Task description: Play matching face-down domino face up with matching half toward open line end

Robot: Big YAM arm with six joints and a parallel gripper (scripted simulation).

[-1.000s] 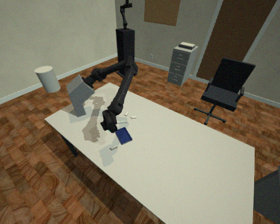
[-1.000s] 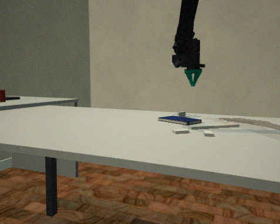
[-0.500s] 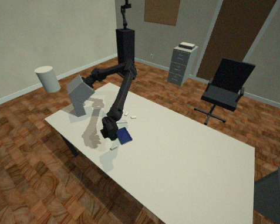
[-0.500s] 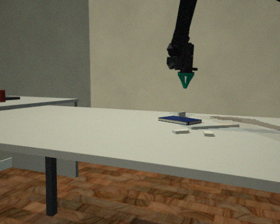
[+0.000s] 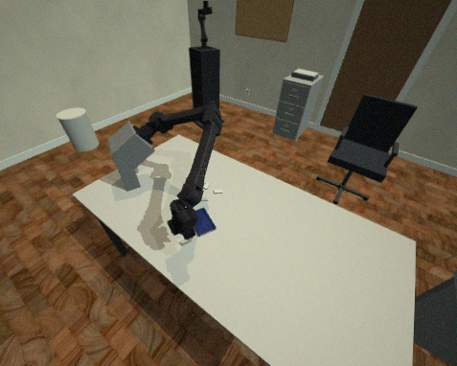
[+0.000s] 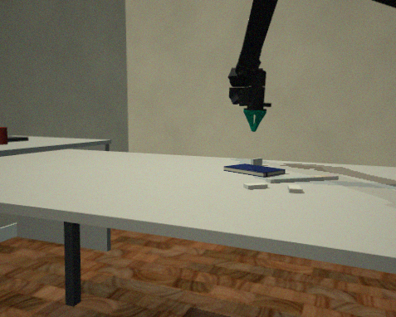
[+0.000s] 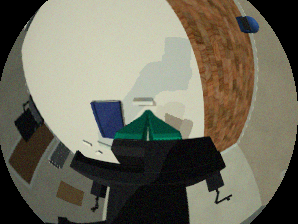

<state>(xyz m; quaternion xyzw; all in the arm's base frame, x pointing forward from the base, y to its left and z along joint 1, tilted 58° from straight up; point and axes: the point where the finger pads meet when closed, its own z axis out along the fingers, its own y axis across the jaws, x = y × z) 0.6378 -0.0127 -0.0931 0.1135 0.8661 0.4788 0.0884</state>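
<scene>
A grey filing cabinet (image 5: 286, 109) stands left of a black office chair (image 5: 368, 144).

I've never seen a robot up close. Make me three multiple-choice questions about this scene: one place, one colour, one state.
1. Where are the jaws?
A) Under the table
B) Above the table
C) On the floor

2. What colour is the cover of the book?
A) Blue
B) Yellow
C) Red

3. How do the jaws stand?
A) Wide open
B) Shut on the book
C) Shut, holding nothing

Answers:
1 B: the exterior view shows a gap between the tips and the table.
2 A: its cover looks dark blue in every view.
3 C: the green fingers meet at their tips with nothing between them.
</scene>
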